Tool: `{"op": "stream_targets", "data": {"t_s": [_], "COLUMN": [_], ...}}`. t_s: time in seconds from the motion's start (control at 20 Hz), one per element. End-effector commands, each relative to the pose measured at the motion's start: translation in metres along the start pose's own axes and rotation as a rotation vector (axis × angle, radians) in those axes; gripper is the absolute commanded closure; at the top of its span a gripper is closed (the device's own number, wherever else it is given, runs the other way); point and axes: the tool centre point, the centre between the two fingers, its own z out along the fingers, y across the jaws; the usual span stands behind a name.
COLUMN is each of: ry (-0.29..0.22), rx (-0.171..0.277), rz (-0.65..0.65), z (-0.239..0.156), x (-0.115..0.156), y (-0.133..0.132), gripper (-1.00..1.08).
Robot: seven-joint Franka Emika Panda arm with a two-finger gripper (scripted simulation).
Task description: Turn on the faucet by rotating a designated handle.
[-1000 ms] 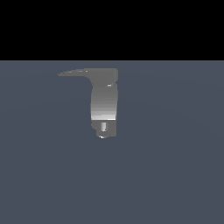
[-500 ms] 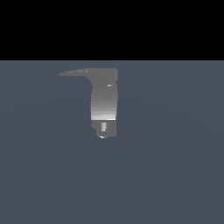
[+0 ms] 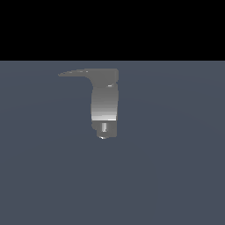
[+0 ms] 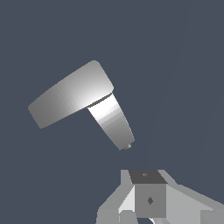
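The faucet (image 3: 104,105) stands alone on a plain slate-grey surface (image 3: 176,167), a little to the exterior view's left of centre, with a black band above the surface's far edge. Its grey body rises as an upright, slightly curved cylinder, shaded from pale to dark, over a blocky base that carries a small pale peg (image 3: 104,127). At the top sits a wide cap, and from it the handle (image 3: 74,73), a thin flat lever, reaches toward the exterior view's left and tapers to a point. No arm shows in the exterior view. In the wrist view the faucet (image 4: 87,103) appears as a broad, bright cap with the narrower body running from it toward the hand (image 4: 146,199). Only part of the hand shows, as white and grey blocks at the picture's edge, apart from the faucet and touching nothing. Whether its jaws are apart or together I cannot tell.
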Motion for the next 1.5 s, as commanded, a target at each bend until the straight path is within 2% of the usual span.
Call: {"op": "stream_targets", "data": {"t_s": [0.0, 0.8, 1.45], "ry": [0.004, 0.015, -0.004], "rx": [-0.002, 0.009, 0.039], "rz": [0.049, 0.348, 0.593], "z": [0.007, 0.059, 0.114], "x": [0.008, 0.046, 0.062], "y": [-0.013, -0.096, -0.165], "gripper": [1.08, 1.08, 1.08]}}
